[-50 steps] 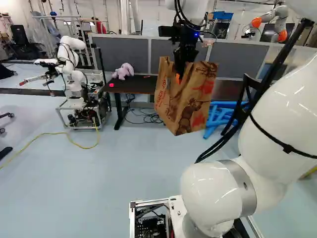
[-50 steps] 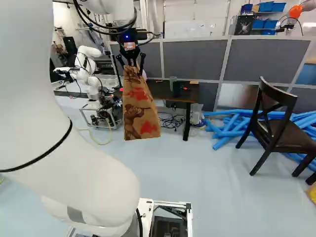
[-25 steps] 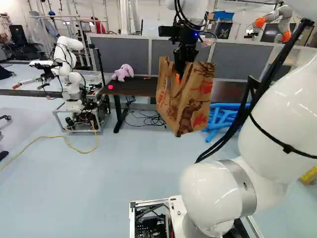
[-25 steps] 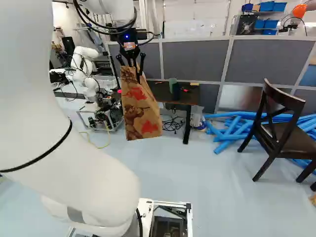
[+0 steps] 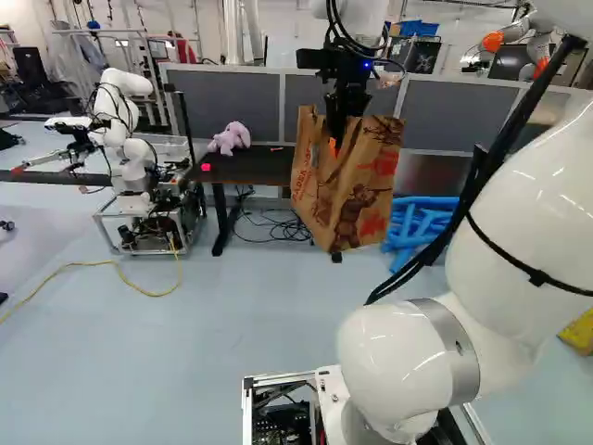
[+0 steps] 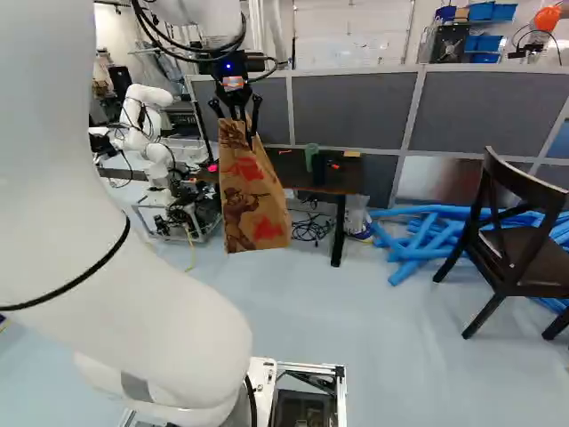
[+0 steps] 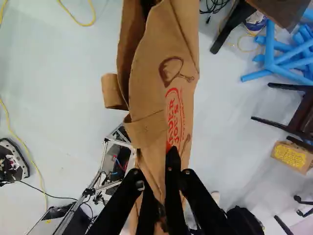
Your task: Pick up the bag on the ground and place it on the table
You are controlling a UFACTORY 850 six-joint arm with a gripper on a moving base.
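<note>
Shifting scene — base (image 5: pixel 329 382) has moved | claw (image 6: pixel 249 140) pinches paper bag's top (image 5: pixel 363 134) | bag (image 5: pixel 352 190) hangs below claw

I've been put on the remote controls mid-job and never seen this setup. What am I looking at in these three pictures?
Your machine is one white arm on a moving base. Two pictures come from cameras on that base, behind the arm to its left and right, so one scene appears twice. The third is from the wrist, looking along the black gripper.

The gripper is closed on the upper part of a brown paper bag, which hangs in the air. In the base views it appears in front of a dark table, and is not on it.

On that table are a pinkish plush toy and, in the right base view, a green cup-like thing. The other white arm, at the left, is a separate robot.
</note>
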